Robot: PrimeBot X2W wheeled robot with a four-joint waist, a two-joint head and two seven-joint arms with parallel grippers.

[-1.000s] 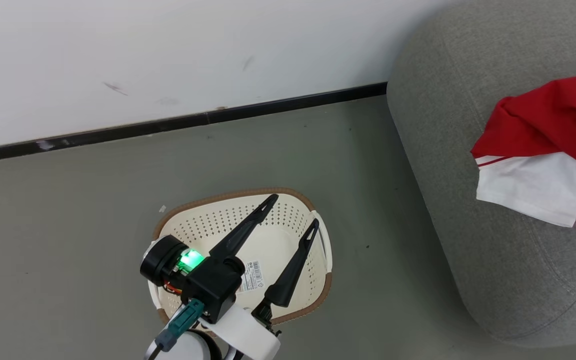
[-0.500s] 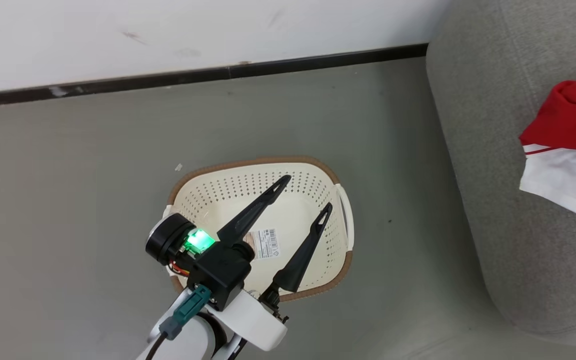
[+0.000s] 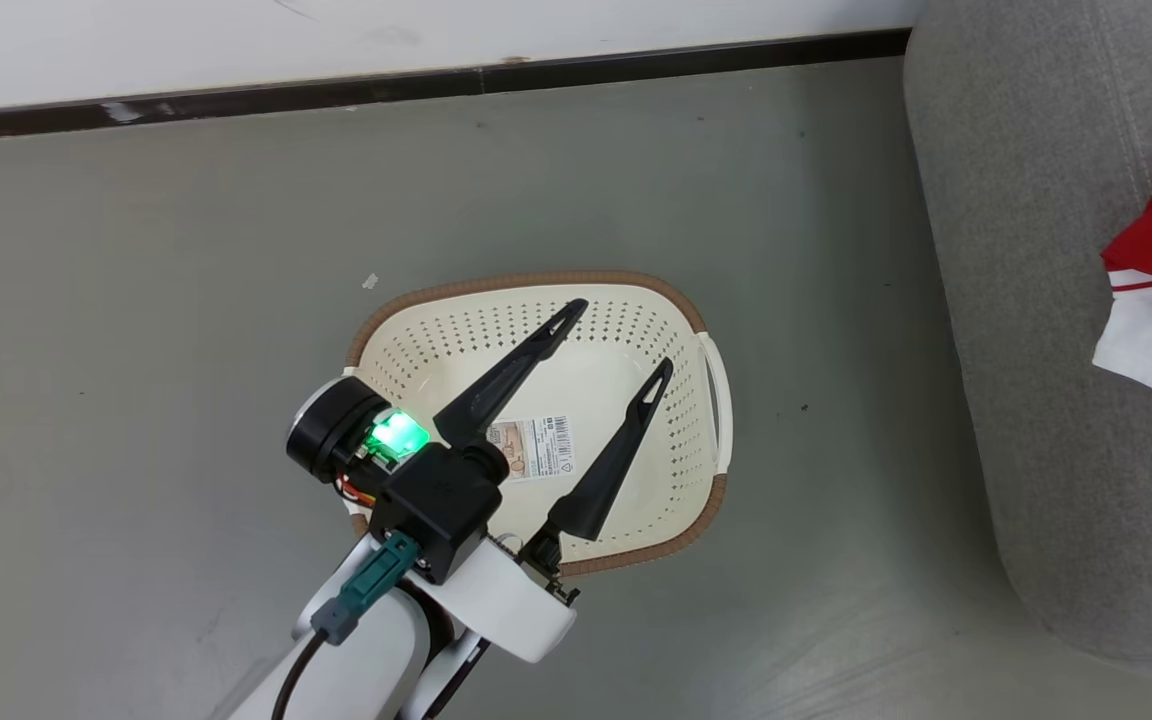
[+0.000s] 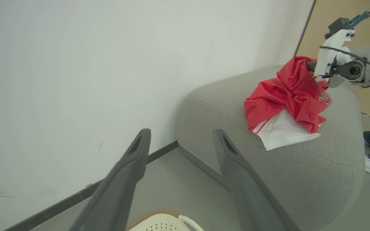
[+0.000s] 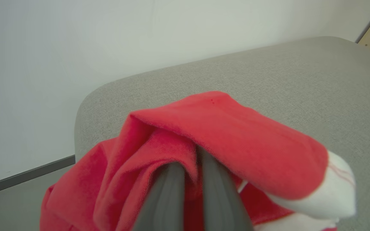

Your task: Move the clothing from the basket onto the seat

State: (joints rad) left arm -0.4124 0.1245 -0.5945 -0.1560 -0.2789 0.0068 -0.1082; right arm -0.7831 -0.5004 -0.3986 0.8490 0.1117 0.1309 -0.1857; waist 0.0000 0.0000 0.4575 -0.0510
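The left tool (image 3: pixel 619 337) hangs wide open, gripping nothing, above the basket (image 3: pixel 536 281). The right tool (image 5: pixel 189 160) is narrow, its fingers pinched into the red clothing (image 5: pixel 236 128). The clothing bunches around them and drapes below onto the seat (image 5: pixel 268 70).

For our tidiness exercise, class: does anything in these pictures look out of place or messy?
The clothing lies crumpled in a heap on the seat, bunched around the right gripper. The basket stands upright and empty.
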